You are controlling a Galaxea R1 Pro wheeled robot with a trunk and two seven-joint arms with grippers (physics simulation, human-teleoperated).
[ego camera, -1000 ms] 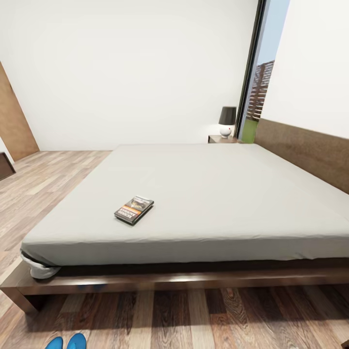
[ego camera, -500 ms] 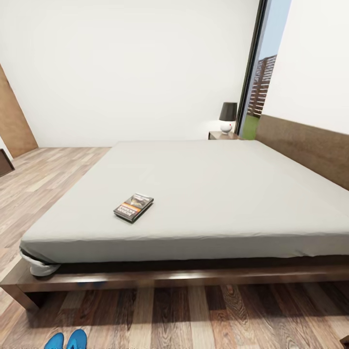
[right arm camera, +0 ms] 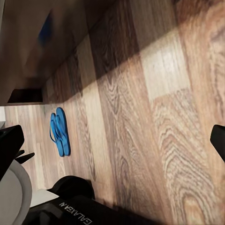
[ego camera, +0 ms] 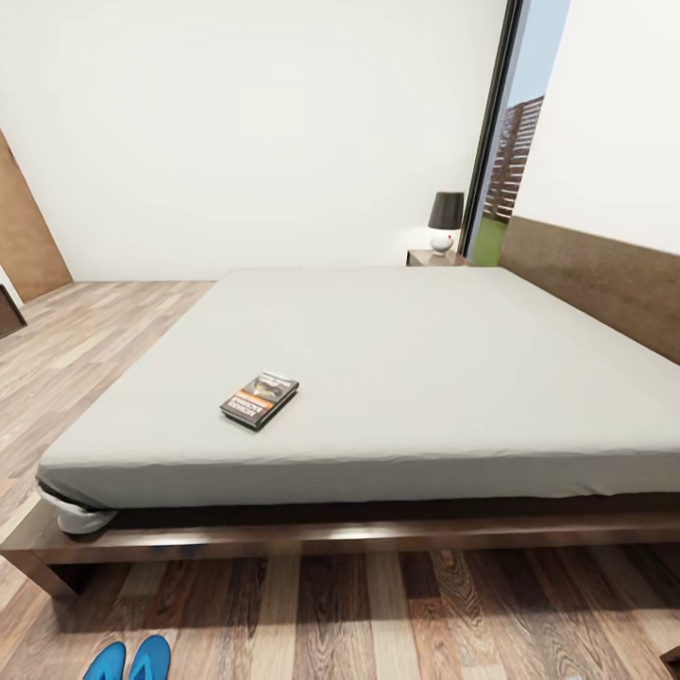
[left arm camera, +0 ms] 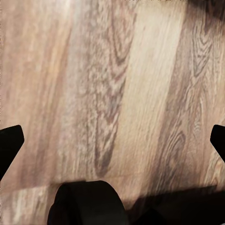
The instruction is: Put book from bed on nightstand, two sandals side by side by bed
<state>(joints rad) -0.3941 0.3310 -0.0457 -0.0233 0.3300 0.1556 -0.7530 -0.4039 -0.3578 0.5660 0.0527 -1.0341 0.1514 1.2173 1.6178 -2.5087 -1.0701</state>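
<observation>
Book [ego camera: 260,399] is seen lying flat on the light-grey mattress of the bed [ego camera: 425,378], near the front edge and toward its left corner, well apart from the headboard at the right. One nightstand [ego camera: 436,257] stands beyond the far side of the bed, beside the window, with a black-shaded lamp [ego camera: 445,222] on it. The two sandals [ego camera: 129,658] lie side by side on the wood-plank floor [ego camera: 378,614] in front of the bed, touching or nearly so, cut off by the head view's lower edge. They are also shown together in the right wrist view [right arm camera: 59,131]. The left gripper [left arm camera: 112,140] and the right gripper [right arm camera: 112,138] are each held wide apart over bare floor, with nothing between the fingertips.
</observation>
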